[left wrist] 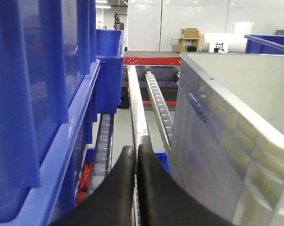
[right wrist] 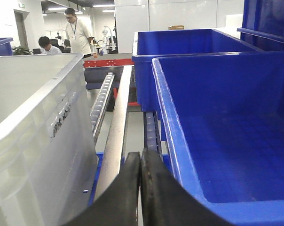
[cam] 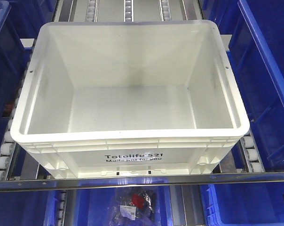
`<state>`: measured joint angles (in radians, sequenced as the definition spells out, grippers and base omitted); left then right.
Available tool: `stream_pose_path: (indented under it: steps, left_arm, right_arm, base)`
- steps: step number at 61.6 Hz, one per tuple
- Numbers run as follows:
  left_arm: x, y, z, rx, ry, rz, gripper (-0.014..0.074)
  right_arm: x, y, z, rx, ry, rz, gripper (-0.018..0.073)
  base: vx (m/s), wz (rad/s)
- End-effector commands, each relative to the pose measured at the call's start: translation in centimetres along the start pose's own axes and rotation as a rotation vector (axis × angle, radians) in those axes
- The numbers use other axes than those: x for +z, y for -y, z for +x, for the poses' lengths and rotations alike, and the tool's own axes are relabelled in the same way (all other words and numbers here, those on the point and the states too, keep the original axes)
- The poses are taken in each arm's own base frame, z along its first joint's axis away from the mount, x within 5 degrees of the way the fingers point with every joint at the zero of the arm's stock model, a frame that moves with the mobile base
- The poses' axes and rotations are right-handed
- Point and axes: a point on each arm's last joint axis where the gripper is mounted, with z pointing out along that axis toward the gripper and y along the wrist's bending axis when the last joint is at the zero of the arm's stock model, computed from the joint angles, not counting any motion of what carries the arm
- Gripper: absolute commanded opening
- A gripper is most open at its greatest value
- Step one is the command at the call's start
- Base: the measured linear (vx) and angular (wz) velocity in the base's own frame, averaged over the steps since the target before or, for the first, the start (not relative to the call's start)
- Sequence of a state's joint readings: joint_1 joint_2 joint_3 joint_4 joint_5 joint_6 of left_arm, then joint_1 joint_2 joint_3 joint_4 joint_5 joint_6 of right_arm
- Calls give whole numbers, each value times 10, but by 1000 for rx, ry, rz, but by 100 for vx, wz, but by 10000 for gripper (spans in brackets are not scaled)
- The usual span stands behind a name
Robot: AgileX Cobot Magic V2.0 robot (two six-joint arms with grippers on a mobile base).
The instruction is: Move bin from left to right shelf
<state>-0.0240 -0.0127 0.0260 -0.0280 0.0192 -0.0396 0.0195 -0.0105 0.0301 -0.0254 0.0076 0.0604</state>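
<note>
Revealing touching fingers (left wrist: 117, 190) beside the bin (left wrist: 226, 141): wrist views.

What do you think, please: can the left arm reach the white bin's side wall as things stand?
Probably yes: the shut left claw sits in the gap right beside the bin, nothing between them, though blue bins crowd its other side.

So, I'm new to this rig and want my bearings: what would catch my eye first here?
The large white rectangular plastic tote, empty, fills the front view on the shelf's roller rails. Deep blue plastic bins crowd it on both sides. In the wrist views, the black left end effector and right end effector sit shut in the gaps beside it.
</note>
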Motion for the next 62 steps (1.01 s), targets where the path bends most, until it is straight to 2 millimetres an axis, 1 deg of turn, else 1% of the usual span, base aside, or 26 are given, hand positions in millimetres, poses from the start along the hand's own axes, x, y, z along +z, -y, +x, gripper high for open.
stream_pose_path:
  steps: [1,48,52,55,60,62]
  left_arm:
    - [-2,1,-13,-15,99,8,-8]
    - [-2,1,-15,-14,115,8,-8]
    - [-3,1,-21,-14,161,11,-8]
    - [-4,2,-28,-15,192,12,-8]
    - [-8,3,-49,-16,257,17,-8]
    - [-11,4,-59,-16,286,19,-8]
  right_arm:
    - [0,0,-2,-18,69,-3,-8]
    - [0,0,-2,-18,69,-3,-8]
    - [-1,0,-5,-26,92,-5,-8]
    - [-1,-1,-10,-26,131,-7,-8]
    - [-3,-1,-21,-26,156,-7,-8]
    - [-4,-1,-29,-26,172,-7,-8]
  base:
    - [0,0]
    - [0,0]
    - [0,0]
    - [0,0]
    - [0,0]
    - [0,0]
